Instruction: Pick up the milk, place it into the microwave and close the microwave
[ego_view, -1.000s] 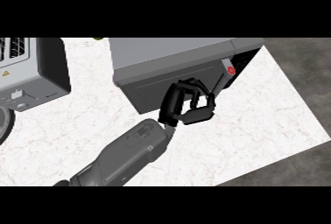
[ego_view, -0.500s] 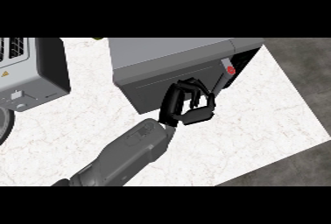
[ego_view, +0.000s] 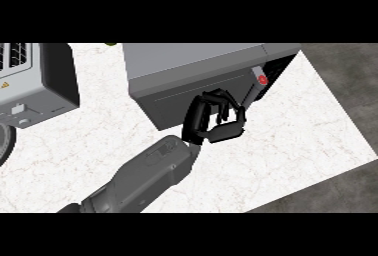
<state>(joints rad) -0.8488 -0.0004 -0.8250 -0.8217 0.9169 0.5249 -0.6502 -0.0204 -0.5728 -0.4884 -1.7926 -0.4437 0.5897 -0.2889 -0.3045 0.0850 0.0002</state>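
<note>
The grey microwave (ego_view: 193, 62) stands at the back of the white counter (ego_view: 280, 150). Its dark door (ego_view: 173, 100) faces me and lies almost flat against the body. A red button (ego_view: 261, 78) shows on the panel at the door's right. My left hand (ego_view: 215, 119) is against the door's lower right part, fingers loosely bent and holding nothing. No milk shows anywhere in view. My right hand is out of view.
A grey appliance (ego_view: 33, 80) with vents and a warning label stands at the left. A dark round rim (ego_view: 4, 142) shows at the left edge. The counter's right edge runs diagonally, with dark floor (ego_view: 347, 75) beyond it.
My left hand has shifted only slightly at the microwave door; nothing else has moved.
</note>
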